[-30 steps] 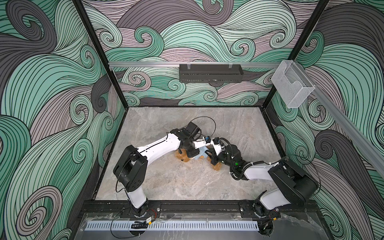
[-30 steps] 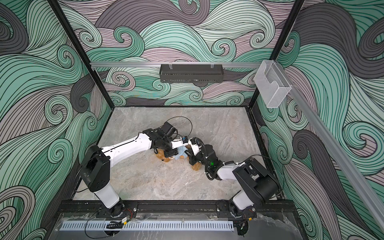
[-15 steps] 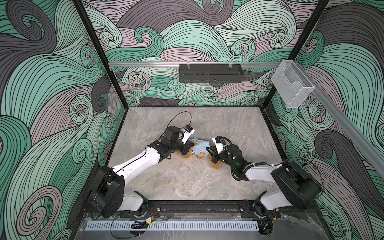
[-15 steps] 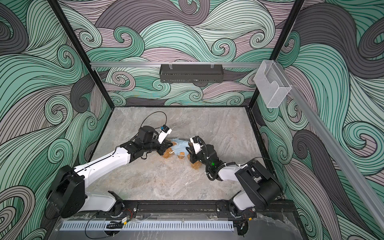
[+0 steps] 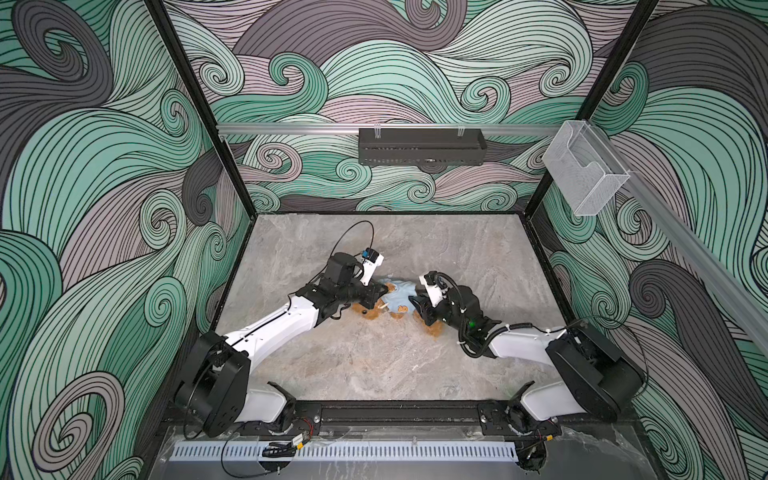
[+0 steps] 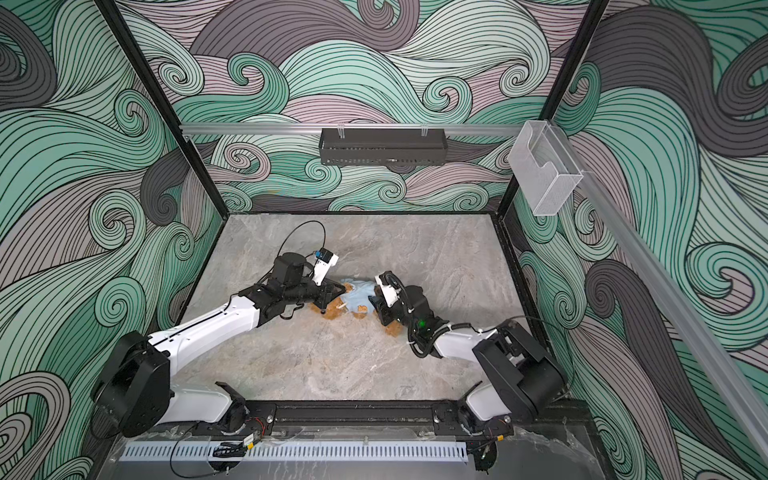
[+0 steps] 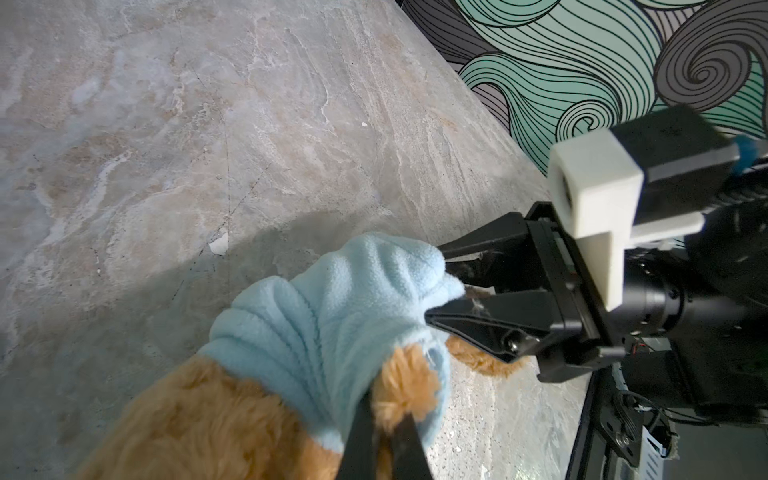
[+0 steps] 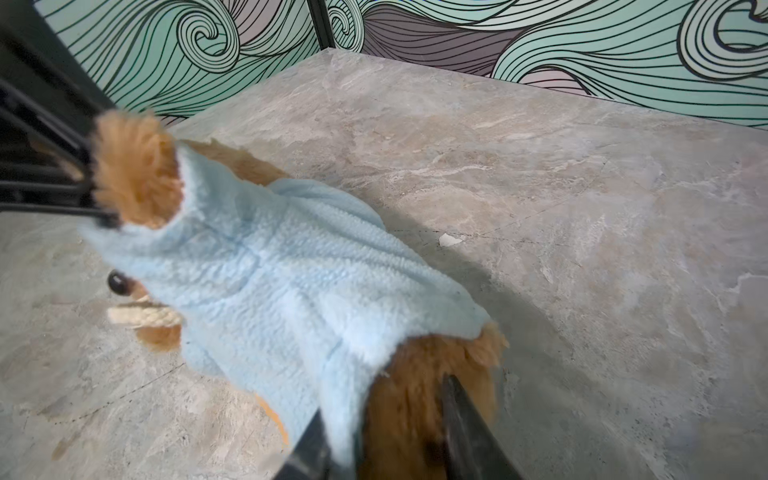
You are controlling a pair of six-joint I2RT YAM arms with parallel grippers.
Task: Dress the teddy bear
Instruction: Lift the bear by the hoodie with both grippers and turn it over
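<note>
Noted: the left gripper (image 7: 384, 415) is clamped tight on a furry limb of the teddy bear (image 7: 199, 415), where it pokes from a sleeve of the light blue shirt (image 7: 332, 316). The right gripper (image 7: 436, 286) stands partly parted, straddling bunched shirt and fur. The bear lies on the marble table (image 7: 249, 124) between them.

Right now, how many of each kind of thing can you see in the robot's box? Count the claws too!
Teddy bear: 1
Blue shirt: 1
Claws: 2 (left claw, right claw)
Clear box: 1
Black tray: 1
Total: 6
</note>
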